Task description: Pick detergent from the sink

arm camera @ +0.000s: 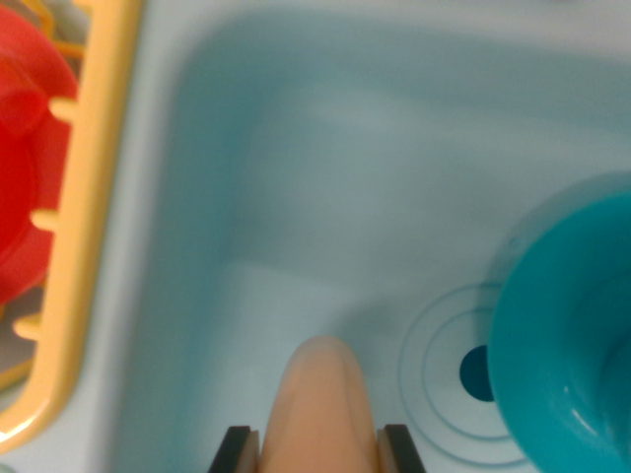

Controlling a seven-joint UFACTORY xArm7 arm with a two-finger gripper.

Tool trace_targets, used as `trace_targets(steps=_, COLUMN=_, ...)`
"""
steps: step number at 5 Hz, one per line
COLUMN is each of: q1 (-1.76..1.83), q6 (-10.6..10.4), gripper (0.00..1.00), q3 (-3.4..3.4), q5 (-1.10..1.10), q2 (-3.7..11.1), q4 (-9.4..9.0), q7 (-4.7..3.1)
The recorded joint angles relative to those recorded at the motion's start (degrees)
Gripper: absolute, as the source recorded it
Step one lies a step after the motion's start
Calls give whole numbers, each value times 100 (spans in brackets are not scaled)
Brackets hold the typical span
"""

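A pale peach, rounded bottle, the detergent [320, 404], rises from the bottom edge of the wrist view. My gripper [319, 445] is shut on it, with one dark fingertip [237, 448] pressing its left side and the other on its right. Below lies the light blue sink [325, 168], its basin floor showing ring marks and a dark drain hole [476, 372]. The picture is blurred, and the bottle's lower part is out of frame.
A teal cup [572, 335] stands in the sink at the wrist view's right, partly over the drain rings. A yellow dish rack [84, 217] holding a red plate [25, 148] borders the sink's left rim.
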Motion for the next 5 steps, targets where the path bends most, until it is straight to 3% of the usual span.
trace_targets(steps=3, q1=0, q6=172, gripper=100, q3=0, q5=-10, q2=-51, q4=121, q7=15)
trace_targets(steps=4, q1=-1, q6=361, gripper=100, q3=0, q5=-22, q2=-108, q4=255, q7=31)
trace_targets(steps=5, q1=-1, q6=361, gripper=100, q3=0, q5=-22, q2=-108, q4=255, q7=31)
